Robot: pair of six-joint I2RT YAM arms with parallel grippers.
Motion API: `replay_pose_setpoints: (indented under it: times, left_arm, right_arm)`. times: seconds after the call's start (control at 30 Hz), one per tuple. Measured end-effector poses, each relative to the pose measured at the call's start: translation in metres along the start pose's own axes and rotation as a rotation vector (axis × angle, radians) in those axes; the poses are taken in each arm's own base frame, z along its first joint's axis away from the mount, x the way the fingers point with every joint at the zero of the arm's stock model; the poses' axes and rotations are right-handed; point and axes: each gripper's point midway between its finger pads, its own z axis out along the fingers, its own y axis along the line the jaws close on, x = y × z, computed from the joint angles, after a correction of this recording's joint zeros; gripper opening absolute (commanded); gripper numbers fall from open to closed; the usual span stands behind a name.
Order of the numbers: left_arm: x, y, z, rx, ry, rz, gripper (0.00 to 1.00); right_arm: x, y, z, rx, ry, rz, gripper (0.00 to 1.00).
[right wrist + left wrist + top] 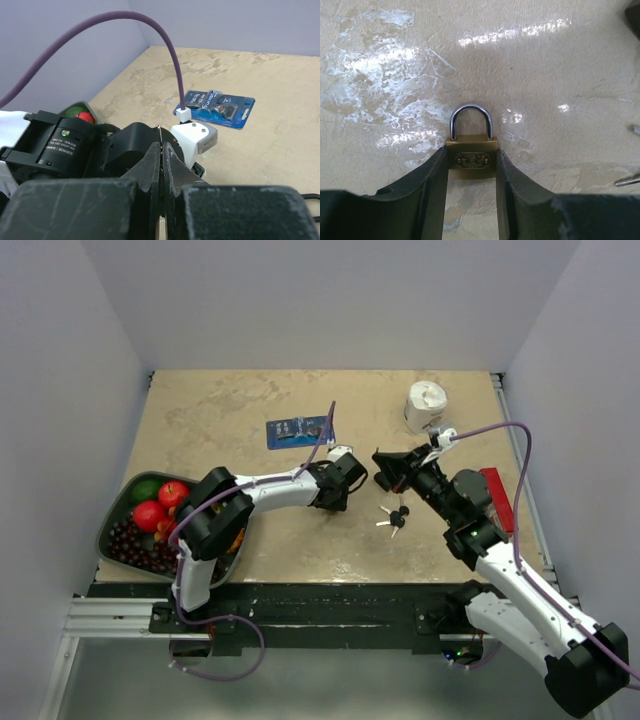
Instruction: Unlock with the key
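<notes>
Left end effector (471, 170) part-open, fingers (434, 182) pinching brass padlock (471, 150): hold steady, keyhole exposed. Right end effector (161, 150) clamped shut, contents unclear. Keys (393, 517) lie on bench (230, 410).

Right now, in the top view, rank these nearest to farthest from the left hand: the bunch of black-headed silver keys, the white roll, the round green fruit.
From the left hand, fingers against the small brass padlock:
1. Bunch of black-headed silver keys, just to its right.
2. White roll, back right.
3. Round green fruit, far left in the dark tray.
</notes>
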Motion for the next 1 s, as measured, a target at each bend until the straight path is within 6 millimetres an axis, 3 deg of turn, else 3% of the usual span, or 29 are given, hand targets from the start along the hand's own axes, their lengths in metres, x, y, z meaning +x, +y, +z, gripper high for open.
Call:
replay_pose_setpoints:
  times: [0.17,0.47,0.8,1.0]
  left_arm:
    - [0.000,0.003,-0.005,0.135,-0.017,-0.094,0.00]
    - [-0.012,0.018,-0.004,0.318,0.017,-0.239,0.00]
    - [-0.014,0.040,-0.009,0.371,0.001,-0.325,0.00]
    - [-0.017,0.051,-0.015,0.377,-0.044,-0.384,0.00]
  right_arm:
    - [0.012,-0.003,-0.003,0.008,0.021,0.038,0.00]
    - [0.075,-0.019,-0.003,0.056,0.163,0.141,0.00]
    - [0.177,0.014,0.011,-0.018,0.438,0.210,0.00]
    - [0.205,0.010,0.024,-0.002,0.500,0.258,0.00]
